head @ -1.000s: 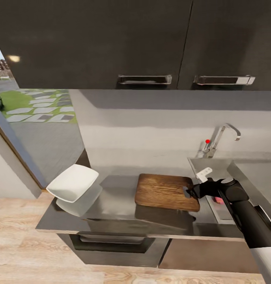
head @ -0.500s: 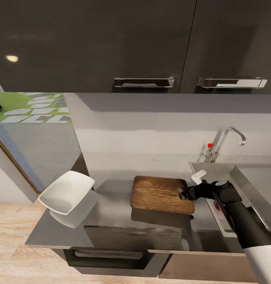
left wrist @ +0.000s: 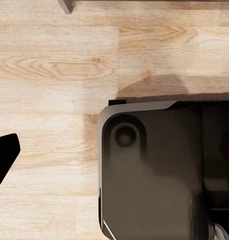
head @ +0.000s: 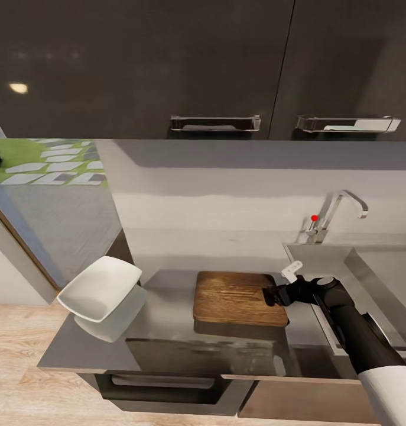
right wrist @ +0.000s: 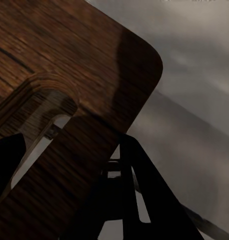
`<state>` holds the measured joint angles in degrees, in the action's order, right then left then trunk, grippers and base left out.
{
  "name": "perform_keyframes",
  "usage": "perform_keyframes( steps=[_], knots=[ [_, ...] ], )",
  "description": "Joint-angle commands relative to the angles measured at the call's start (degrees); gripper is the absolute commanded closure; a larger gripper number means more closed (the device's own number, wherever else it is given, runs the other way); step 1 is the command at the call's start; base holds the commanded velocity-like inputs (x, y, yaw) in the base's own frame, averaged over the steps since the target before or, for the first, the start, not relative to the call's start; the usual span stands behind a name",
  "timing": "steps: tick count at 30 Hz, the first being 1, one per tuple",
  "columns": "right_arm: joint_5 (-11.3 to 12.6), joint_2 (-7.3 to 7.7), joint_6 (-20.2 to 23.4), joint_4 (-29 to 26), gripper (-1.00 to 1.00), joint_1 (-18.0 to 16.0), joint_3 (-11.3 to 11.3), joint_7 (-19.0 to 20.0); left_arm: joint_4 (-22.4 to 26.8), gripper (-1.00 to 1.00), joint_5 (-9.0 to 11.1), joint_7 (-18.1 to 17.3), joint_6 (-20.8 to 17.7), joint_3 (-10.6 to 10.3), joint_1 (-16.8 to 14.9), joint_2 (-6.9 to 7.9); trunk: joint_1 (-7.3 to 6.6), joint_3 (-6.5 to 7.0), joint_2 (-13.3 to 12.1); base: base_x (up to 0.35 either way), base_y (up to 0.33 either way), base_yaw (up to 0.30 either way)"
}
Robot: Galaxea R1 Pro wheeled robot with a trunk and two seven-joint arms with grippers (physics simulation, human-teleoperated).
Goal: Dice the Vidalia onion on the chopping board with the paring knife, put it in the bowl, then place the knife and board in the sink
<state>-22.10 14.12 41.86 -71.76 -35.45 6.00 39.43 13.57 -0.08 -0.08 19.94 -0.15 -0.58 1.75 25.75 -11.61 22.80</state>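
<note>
Right gripper (head: 272, 295) closed on chopping board (head: 235, 297) at its slot-handle end, board just above countertop (head: 167, 337). Sink (head: 344, 260) directly behind the hand; bowl (head: 100, 287) left of the board. Board transfer appears underway; onion, knife status indeterminate.

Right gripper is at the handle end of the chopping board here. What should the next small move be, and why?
Probably a small lift of the handle end. The right gripper sits at the chopping board's sink-side short edge, and the right wrist view shows its fingers straddling the board beside the slot handle, seemingly clamped. The board is just above the countertop; the sink is just beside it.
</note>
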Motion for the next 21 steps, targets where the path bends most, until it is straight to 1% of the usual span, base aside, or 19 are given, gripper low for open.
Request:
perform_keyframes(
  steps=[1, 21],
  knots=[
    [-0.6, 0.03, 0.1, -0.1, 1.00, -0.1, 0.1, 0.5, 0.0, -1.00, 0.0, 0.0, 0.2, 0.0, 0.0, 0.01, 0.03, -0.11, 0.1, 0.000, 0.000, 0.000],
    [-0.6, -0.06, 0.1, 0.0, 1.00, -0.1, 0.1, 0.6, 0.0, -1.00, 0.0, 0.0, 0.2, 0.0, 0.0, 0.01, 0.03, -0.11, 0.1, 0.000, 0.000, 0.000]
  ],
)
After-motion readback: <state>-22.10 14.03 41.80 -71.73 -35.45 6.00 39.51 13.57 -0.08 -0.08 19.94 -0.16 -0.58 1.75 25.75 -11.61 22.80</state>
